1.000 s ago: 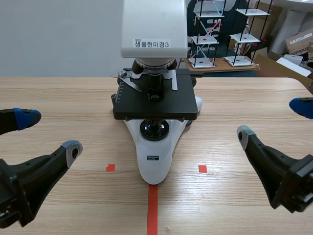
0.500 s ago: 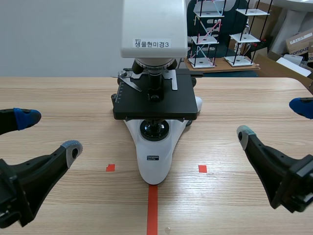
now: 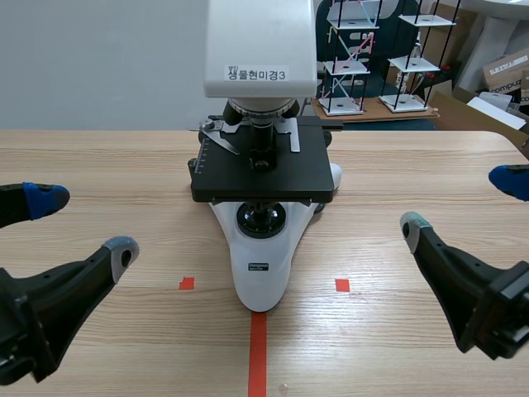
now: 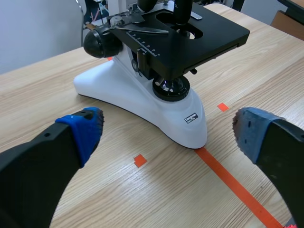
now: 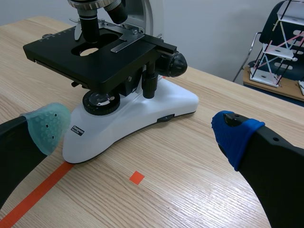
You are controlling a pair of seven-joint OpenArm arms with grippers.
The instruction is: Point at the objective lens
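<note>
The white microscope [image 3: 260, 256] stood in the middle of the bench [image 3: 413, 165], its foot at the end of the red tape line [image 3: 258, 356], and its lens [image 3: 262, 142] hung down from the head, just over the hole in the black stage [image 3: 306, 178]. The left gripper [image 3: 83, 225] sat low on the left side, wide open and holding nothing, well apart from the microscope. The right gripper [image 3: 461, 203] sat low on the right side, wide open too with nothing in it, and also well apart from the lens.

Wooden table [image 3: 99, 157], white microscope [image 3: 263, 178] standing at centre
</note>
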